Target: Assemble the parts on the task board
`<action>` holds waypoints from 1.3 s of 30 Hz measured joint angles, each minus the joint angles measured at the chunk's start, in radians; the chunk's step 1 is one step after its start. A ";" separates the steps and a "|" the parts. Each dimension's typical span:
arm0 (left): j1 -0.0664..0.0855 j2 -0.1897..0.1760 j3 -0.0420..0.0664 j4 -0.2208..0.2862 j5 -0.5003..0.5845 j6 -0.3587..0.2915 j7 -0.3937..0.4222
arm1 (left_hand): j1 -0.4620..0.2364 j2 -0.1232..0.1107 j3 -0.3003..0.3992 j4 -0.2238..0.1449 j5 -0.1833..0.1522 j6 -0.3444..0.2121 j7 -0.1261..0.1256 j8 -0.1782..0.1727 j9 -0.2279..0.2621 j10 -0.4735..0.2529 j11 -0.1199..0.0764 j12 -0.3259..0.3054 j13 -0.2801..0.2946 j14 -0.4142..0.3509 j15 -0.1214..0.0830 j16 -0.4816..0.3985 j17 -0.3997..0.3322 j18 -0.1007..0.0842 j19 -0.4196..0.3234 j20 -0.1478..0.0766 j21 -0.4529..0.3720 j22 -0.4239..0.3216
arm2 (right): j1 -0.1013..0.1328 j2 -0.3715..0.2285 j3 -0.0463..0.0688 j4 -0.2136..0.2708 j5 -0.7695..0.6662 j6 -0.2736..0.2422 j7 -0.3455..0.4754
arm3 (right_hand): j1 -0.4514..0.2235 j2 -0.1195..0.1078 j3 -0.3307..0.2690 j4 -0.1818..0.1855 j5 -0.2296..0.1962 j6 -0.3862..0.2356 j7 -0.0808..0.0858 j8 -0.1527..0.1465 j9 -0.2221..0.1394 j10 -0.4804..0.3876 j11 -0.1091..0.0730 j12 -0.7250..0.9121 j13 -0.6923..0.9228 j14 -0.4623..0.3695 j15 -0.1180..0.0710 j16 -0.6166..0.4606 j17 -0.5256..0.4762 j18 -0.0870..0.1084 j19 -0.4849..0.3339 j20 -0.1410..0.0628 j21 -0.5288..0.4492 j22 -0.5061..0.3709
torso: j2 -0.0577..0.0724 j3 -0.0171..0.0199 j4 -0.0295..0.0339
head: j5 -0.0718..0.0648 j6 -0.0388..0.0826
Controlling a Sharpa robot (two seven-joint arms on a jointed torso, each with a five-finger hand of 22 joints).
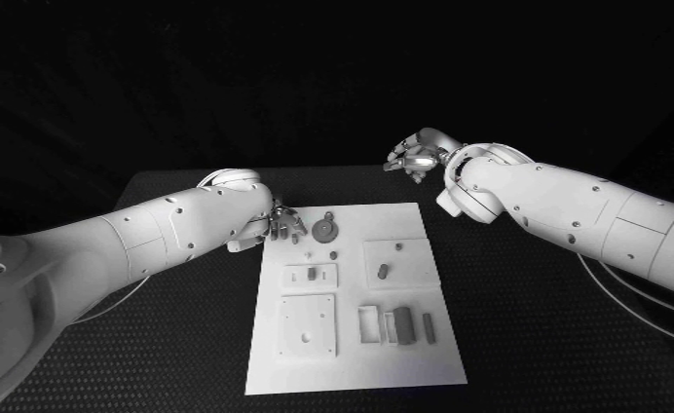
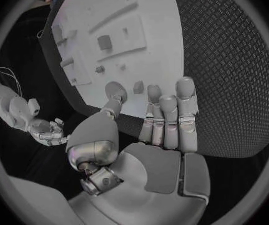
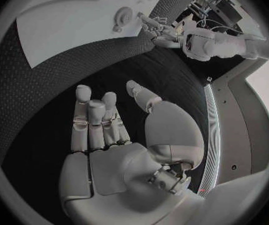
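Note:
The white task board [image 1: 352, 359] lies in the middle of the black table. A round grey part [image 1: 326, 229] rests near its far left corner, with small grey parts [image 1: 382, 270] further in and upright pieces [image 1: 404, 325] standing in slots nearer me. My left hand [image 1: 281, 223] hovers at the board's far left edge, holding nothing, fingers partly curled. In the left wrist view its thumb tip [image 2: 112, 106] sits right beside the round part [image 2: 116, 91]. My right hand [image 1: 417, 155] hangs beyond the board's far right corner, fingers apart and nothing in them [image 3: 109, 120].
A raised square plate [image 1: 308, 325] takes up the board's near left. Bare textured table mat [image 1: 534, 316] lies on both sides of the board. The table's far edge runs just behind my right hand.

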 measured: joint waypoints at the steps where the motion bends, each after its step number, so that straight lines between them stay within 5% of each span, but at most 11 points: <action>1: 0.000 0.000 0.000 0.000 0.000 0.001 0.000 | -0.001 0.001 0.000 0.000 0.000 0.000 0.000 0.000 0.000 0.000 0.000 0.000 0.000 0.000 0.000 0.000 0.000 0.000 0.000 0.000 0.000 0.000 | 0.000 0.000 0.000 0.000 0.000 0.000 0.000 | 0.000 0.000 0.000 0.000 0.000 -0.001 -0.001 0.000 0.000 0.000 0.000 0.000 0.000 0.000 0.000 0.000 0.000 0.000 0.000 0.000 0.000 0.000 | 0.000 -0.0002 0.0000 | 0.000 0.000; 20: -0.001 0.007 0.000 -0.019 0.017 0.007 0.018 | 0.060 0.062 0.006 -0.048 0.000 -0.006 0.004 0.000 -0.001 0.000 0.000 0.002 -0.009 0.001 0.002 0.000 0.003 0.000 0.000 0.000 0.000 0.009 | 0.000 0.002 0.000 0.000 0.000 0.001 0.000 | 0.000 0.000 0.000 0.000 0.000 0.003 0.002 0.000 -0.001 0.000 0.000 0.000 0.000 0.000 0.000 0.000 0.000 0.001 0.000 0.000 0.000 0.000 | 0.000 -0.0008 0.0000 | -0.002 -0.004; 39: -0.010 0.014 -0.001 -0.027 0.032 0.018 0.026 | 0.070 0.072 0.004 -0.050 0.000 -0.007 0.002 0.000 -0.003 0.000 0.000 0.004 -0.011 0.000 0.004 0.000 0.004 0.000 0.000 0.001 0.000 0.011 | 0.000 0.003 0.000 0.000 0.000 0.002 -0.001 | 0.000 0.000 0.000 0.000 0.000 0.002 0.002 0.000 -0.001 0.000 0.000 0.000 -0.001 0.000 0.000 0.000 -0.001 0.005 0.000 0.000 0.000 0.000 | 0.000 -0.0002 -0.0002 | -0.002 -0.007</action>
